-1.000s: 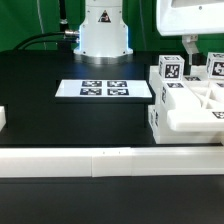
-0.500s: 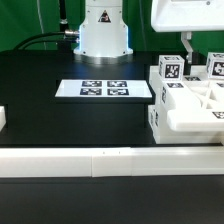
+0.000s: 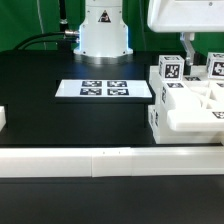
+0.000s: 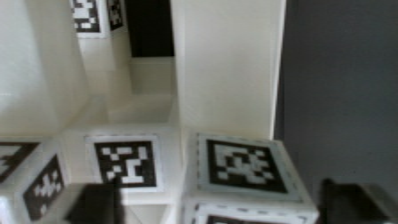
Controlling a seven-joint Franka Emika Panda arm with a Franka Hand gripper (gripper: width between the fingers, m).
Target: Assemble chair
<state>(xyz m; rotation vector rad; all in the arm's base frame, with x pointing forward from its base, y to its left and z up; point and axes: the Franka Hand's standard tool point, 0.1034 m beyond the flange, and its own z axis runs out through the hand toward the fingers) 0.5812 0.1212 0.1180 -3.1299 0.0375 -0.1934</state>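
Two gripper (image 4: 210, 208) fingertips (image 4: 93, 206) parted wide, straddling a tagged cube of the chair (image 3: 188, 105); grip on it unclear

White, glossy, rounded base column (image 3: 104, 30) at the back of the table — a small dark emblem near its top, a silvery band around its foot. Black cables (image 3: 45, 40) trailing off toward the exterior view's left. Boxy white wrist housing (image 3: 185, 15) above; slim pale fingers (image 3: 186, 47) below it — dark, blurred fingertips (image 4: 91, 206) in the wrist view
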